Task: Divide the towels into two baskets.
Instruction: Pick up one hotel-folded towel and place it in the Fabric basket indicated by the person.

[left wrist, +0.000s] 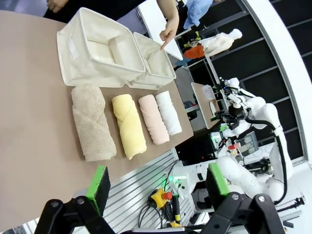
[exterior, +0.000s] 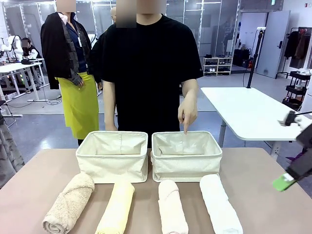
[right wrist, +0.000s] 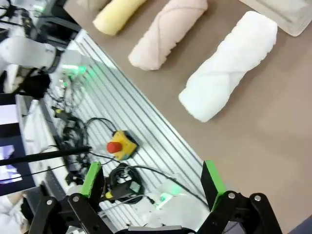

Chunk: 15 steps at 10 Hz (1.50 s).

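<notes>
On the table (exterior: 265,195), the tan towel (exterior: 68,204), yellow towel (exterior: 116,208), pinkish towel (exterior: 172,207) and white towel (exterior: 220,204) lie in a row, left to right, just nearer than the left basket (exterior: 113,168) and right basket (exterior: 186,168). A person's hand (exterior: 187,111) points into the right basket. The left claw (left wrist: 158,183) and right claw (right wrist: 152,179) are spread, holding nothing.

You are seeing the left basket (exterior: 112,168) and the right basket (exterior: 187,168), both of cream canvas with folded rims, sitting upright and touching side by side on the tabletop (exterior: 263,195), their linings showing. Nearer the robot, four rolled towels are lying in a row, each apart from its neighbour. The shaggy tan-beige towel (exterior: 68,203) is angling leftward before the left basket, with the pale yellow towel (exterior: 117,208) beside it. The pinkish cream towel (exterior: 172,207) and the white towel (exterior: 220,204) are lying before the right basket.
</notes>
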Motion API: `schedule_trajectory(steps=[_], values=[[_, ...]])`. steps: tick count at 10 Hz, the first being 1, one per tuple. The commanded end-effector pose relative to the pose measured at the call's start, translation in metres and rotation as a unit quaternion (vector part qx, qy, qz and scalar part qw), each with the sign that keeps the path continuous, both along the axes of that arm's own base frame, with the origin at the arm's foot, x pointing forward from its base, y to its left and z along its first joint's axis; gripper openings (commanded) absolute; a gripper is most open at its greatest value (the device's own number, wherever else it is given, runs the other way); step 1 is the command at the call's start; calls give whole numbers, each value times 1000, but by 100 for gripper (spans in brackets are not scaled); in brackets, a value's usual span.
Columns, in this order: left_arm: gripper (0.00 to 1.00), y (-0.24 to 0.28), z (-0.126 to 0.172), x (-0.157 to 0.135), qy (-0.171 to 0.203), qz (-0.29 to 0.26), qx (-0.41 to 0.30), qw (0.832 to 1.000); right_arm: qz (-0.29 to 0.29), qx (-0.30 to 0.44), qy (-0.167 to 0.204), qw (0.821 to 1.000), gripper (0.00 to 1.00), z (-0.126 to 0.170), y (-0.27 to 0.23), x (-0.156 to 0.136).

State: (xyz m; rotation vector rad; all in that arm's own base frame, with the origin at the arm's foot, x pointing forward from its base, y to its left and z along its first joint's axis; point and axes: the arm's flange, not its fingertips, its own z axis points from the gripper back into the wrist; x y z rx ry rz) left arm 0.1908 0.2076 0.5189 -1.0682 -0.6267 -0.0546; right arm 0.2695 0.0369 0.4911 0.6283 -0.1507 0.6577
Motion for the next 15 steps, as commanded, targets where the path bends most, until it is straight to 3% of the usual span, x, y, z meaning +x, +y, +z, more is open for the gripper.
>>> schedule_trajectory(steps=[1,4,7,8,9,14,15], values=[[100,1,2,-2,-3,-2,-5,1000,-27,-51,-15,998,100,-50,42,2],[100,1,2,-2,-3,-2,-5,1000,-45,-99,-30,994,100,-87,83,38],[100,1,2,-2,-3,-2,-5,1000,-95,-144,-71,982,100,-105,108,42],[100,1,2,-2,-3,-2,-5,1000,-96,-137,-74,983,100,-105,110,40],[100,1,2,-2,-3,-2,-5,1000,-62,-139,-63,986,100,-84,109,66],[100,1,2,-2,-3,-2,-5,1000,-73,-141,-66,985,100,-88,114,68],[100,1,2,-2,-3,-2,-5,1000,-110,-205,-75,970,100,-93,125,71]])
